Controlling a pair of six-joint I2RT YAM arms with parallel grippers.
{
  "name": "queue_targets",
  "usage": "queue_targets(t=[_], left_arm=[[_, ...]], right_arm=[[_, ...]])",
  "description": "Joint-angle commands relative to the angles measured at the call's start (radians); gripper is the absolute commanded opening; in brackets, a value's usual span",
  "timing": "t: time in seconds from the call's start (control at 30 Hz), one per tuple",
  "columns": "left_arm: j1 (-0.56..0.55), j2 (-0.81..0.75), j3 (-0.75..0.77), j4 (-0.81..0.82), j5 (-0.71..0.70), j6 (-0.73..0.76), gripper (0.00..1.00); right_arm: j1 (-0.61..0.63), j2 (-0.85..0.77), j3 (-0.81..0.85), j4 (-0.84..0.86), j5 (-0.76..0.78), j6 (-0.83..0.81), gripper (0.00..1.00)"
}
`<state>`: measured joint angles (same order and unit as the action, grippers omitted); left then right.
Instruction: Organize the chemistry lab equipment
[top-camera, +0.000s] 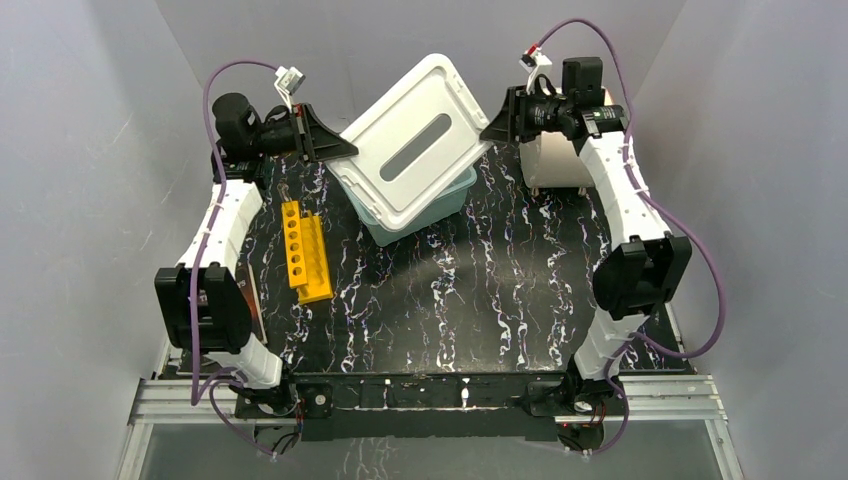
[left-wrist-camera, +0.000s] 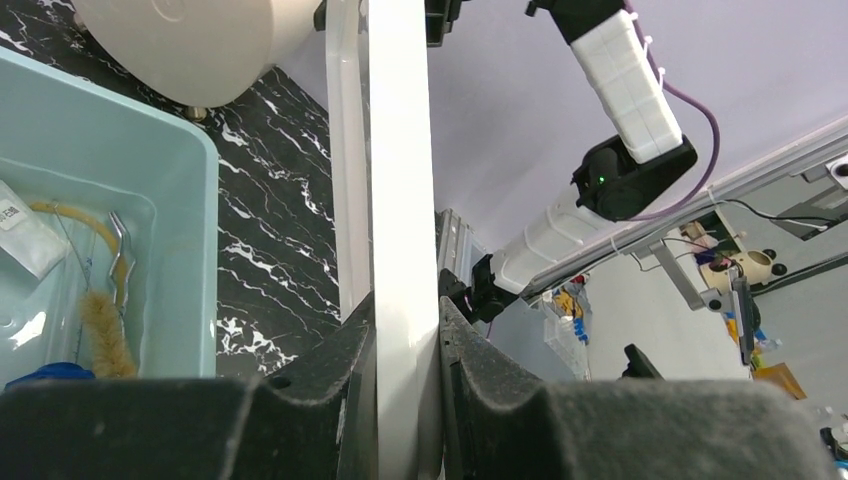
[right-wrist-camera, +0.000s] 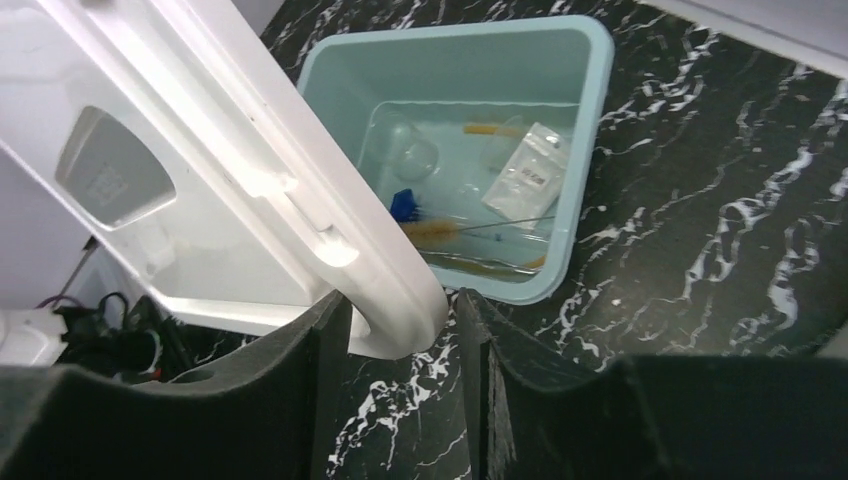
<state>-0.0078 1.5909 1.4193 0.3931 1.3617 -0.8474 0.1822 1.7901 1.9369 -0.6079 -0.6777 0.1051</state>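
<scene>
Two claws meet at the white lid (top-camera: 415, 140), which hangs tilted over the light blue bin (right-wrist-camera: 590, 150) and hides most of it from above. The left claw (left-wrist-camera: 405, 335) pinches the lid's edge tight. The right claw (right-wrist-camera: 400, 320) stands around a lid corner with a small gap, not squeezing. In the bin lie the brown bristle brush (left-wrist-camera: 105, 335), metal tongs (left-wrist-camera: 120, 250), tan rubber tube (left-wrist-camera: 75, 215), blue cap (right-wrist-camera: 403, 205) and a small bag (right-wrist-camera: 525, 170). A yellow rack (top-camera: 305, 250) sits left of the bin on the worktop (top-camera: 480, 290). The clear glass things inside are hard to make out
</scene>
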Motion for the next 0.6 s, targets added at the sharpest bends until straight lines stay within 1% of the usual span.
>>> queue_targets(t=[0.0, 0.03, 0.07, 0.13, 0.2, 0.27, 0.37, 0.43, 0.5, 0.57], left_arm=[[0.006, 0.013, 0.024, 0.094, 0.076, -0.050, 0.00], [0.006, 0.019, 0.024, 0.122, 0.084, -0.069, 0.00], [0.034, 0.028, 0.023, 0.153, 0.092, -0.090, 0.00], [0.040, 0.041, 0.014, 0.219, 0.110, -0.136, 0.00], [0.042, 0.049, -0.002, 0.322, 0.128, -0.211, 0.00], [0.050, 0.051, -0.012, 0.396, 0.146, -0.256, 0.00], [0.072, 0.047, -0.014, 0.398, 0.157, -0.253, 0.00], [0.082, 0.044, -0.020, 0.400, 0.161, -0.250, 0.00], [0.088, 0.043, -0.028, 0.400, 0.159, -0.248, 0.00], [0.090, 0.040, -0.034, 0.400, 0.156, -0.246, 0.00]], right_arm=[[-0.008, 0.054, 0.050, 0.022, -0.243, -0.053, 0.49], [-0.008, 0.067, 0.057, 0.026, -0.253, -0.049, 0.49], [-0.008, 0.078, 0.067, 0.026, -0.245, -0.049, 0.51], [-0.008, 0.098, 0.091, 0.026, -0.224, -0.049, 0.54], [-0.007, 0.117, 0.118, 0.027, -0.226, -0.044, 0.57], [-0.007, 0.131, 0.134, 0.031, -0.225, -0.041, 0.57], [-0.009, 0.141, 0.141, 0.036, -0.258, -0.046, 0.55], [-0.009, 0.141, 0.135, 0.045, -0.313, -0.054, 0.52], [-0.009, 0.141, 0.126, 0.058, -0.369, -0.058, 0.48], [-0.009, 0.138, 0.119, 0.083, -0.430, -0.045, 0.39]])
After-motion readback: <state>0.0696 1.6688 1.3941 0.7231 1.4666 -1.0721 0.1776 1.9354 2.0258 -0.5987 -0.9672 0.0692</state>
